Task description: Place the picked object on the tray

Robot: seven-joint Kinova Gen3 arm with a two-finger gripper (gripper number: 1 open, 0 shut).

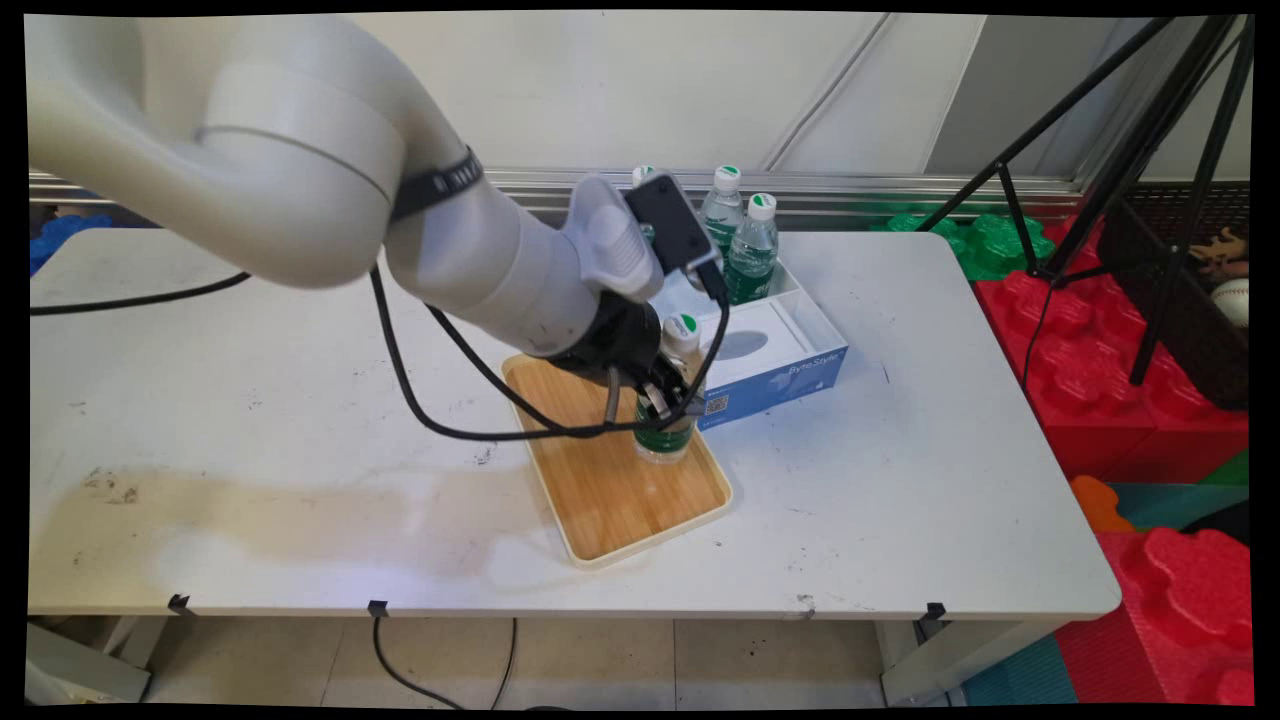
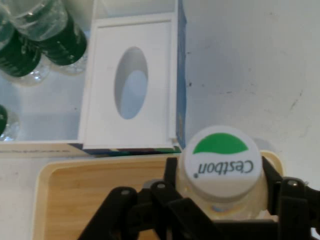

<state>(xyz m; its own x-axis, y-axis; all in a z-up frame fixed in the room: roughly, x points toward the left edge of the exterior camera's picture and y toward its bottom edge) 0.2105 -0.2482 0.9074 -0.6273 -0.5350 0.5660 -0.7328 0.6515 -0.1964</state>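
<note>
Clear plastic water bottle (image 1: 668, 400) with green label is held just above the bamboo tray (image 1: 610, 480), black gripper (image 1: 665, 400) clamped round it; three more bottles (image 1: 745, 235) sit in the blue-and-white box (image 1: 775, 365) right behind the tray.

"Cestbon" on bottle cap (image 2: 221, 167); "ByteStyle" on box (image 1: 790, 375)

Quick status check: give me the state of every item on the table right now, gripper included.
Black two-finger gripper: shut on the bottle's body.
Clear green-labelled water bottle: upright, capped, held just above the tray.
Bamboo tray with cream rim: flat on the table, empty.
Blue-and-white cardboard box: open-topped, beside the tray.
Three more water bottles: upright, capped, in the box's far compartment.
</note>
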